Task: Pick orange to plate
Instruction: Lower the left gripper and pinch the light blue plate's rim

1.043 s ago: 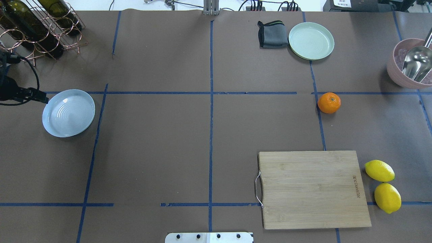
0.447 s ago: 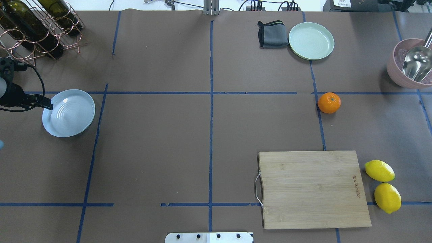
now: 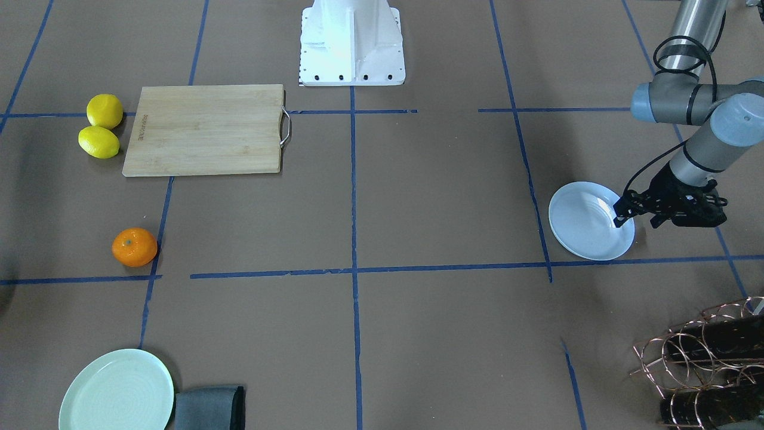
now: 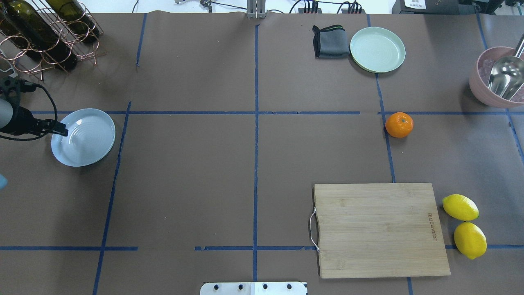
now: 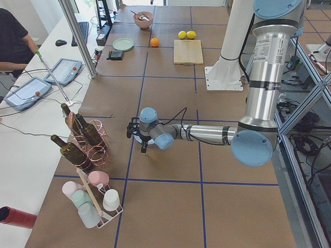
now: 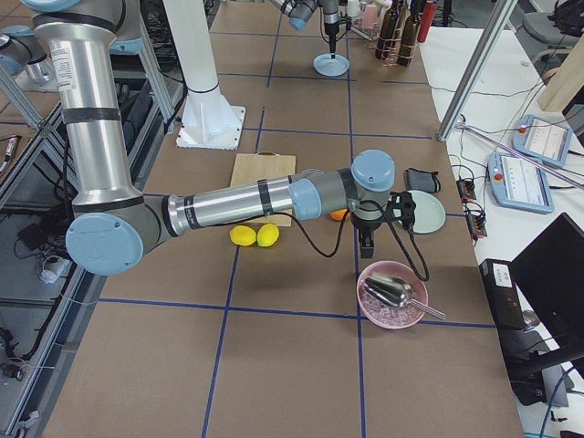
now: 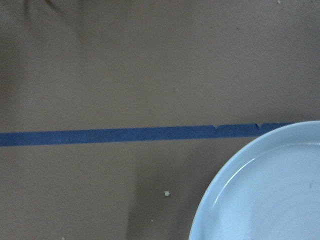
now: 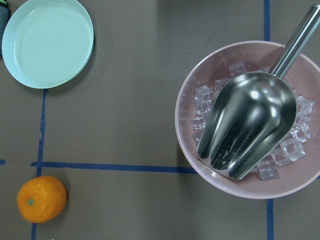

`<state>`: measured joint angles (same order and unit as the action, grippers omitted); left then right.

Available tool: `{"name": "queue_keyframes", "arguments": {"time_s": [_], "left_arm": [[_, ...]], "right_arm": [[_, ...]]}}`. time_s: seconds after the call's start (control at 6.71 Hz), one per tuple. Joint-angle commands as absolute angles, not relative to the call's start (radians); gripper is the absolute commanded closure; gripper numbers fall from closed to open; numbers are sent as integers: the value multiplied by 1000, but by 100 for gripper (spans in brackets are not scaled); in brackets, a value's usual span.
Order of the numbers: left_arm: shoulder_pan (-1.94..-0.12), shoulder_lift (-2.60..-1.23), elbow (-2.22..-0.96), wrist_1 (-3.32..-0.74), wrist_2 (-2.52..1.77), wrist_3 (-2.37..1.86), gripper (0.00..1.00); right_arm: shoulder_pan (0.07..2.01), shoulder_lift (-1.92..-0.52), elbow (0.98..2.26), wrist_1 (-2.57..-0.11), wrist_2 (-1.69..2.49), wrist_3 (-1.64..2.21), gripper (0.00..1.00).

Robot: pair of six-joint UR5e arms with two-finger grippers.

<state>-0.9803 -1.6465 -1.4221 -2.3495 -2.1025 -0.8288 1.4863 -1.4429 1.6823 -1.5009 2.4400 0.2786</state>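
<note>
The orange (image 4: 399, 125) sits toward the table's right edge, right on a blue tape line (image 4: 387, 139). That's well apart from the plate (image 4: 83, 137), which is over by the left edge. The left gripper (image 3: 636, 222) hangs at the plate's outer rim, fingers apart and holding nothing. The right gripper (image 6: 366, 245) is way nearer the fruit, close by the pink ice bowl (image 8: 181, 131), and its fingers stand wide open. The fruit's round, so no axis to fuss over. I'd say the right arm grabs it.
</note>
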Motion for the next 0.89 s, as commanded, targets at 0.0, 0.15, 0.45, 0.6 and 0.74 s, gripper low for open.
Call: {"name": "queue_keyframes", "arguments": {"time_s": [0.0,0.15,0.45,0.6,0.74], "left_arm": [[-979,-1646,-1425,-2355,-2102,-836,33],[-979,-1646,-1430,-2353,-2102,-838,50],[-980,-1646,-1443,-2353,-2103,-839,76],[-980,-1646,-1448,-2353,-2108,-839,85],[-982,-1644,-1463,-2352,-2111,-839,90]], "right_arm": [[1486,-1442,1683,-1502,2441,281,0],[1486,-1442,1683,-1502,2441,281,0],[1486,-1442,1683,-1502,2441,281,0],[1486,-1442,1681,-1502,2441,281,0],[1486,-1442,1681,-1502,2441,281,0]]}}
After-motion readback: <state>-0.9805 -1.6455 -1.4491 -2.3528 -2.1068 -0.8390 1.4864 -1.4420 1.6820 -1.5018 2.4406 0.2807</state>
